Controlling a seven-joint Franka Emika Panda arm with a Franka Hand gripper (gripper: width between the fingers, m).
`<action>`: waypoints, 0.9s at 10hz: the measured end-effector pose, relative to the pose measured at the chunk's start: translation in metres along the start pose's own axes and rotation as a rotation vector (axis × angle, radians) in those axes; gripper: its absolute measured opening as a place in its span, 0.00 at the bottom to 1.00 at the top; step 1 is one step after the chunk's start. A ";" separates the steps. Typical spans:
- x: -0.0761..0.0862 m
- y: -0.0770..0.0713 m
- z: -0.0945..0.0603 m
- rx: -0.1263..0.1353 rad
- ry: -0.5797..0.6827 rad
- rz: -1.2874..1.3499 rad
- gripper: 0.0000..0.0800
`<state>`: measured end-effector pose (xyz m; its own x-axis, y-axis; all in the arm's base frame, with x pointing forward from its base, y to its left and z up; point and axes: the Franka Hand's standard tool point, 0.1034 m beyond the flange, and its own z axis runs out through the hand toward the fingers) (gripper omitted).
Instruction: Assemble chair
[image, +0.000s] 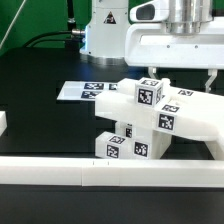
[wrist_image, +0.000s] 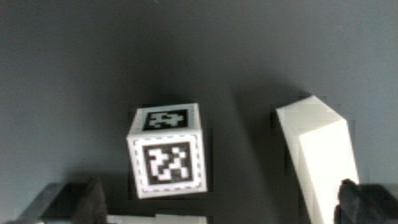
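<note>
Exterior view: the chair (image: 150, 118), a cluster of chunky white tagged blocks, sits on the black table (image: 40, 110) just behind the low white border rail (image: 110, 172), with the marker board (image: 85, 91) lying behind it. Its long axis seems to slant from the lower blocks up toward the exterior view's right. The gripper (image: 188, 50) hangs behind the chair's right end, apart from it, jaws spread wide and empty. In the wrist view a tagged block (wrist_image: 169, 150) lies below the dark fingertips (wrist_image: 71, 200).
</note>
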<state>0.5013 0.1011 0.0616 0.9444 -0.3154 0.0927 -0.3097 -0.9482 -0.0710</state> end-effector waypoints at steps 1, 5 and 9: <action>0.004 0.006 0.001 -0.002 0.001 -0.010 0.81; 0.003 0.005 0.002 -0.004 -0.001 -0.019 0.81; 0.016 0.016 0.020 -0.028 0.011 -0.077 0.81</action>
<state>0.5137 0.0822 0.0423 0.9643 -0.2418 0.1080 -0.2394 -0.9703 -0.0356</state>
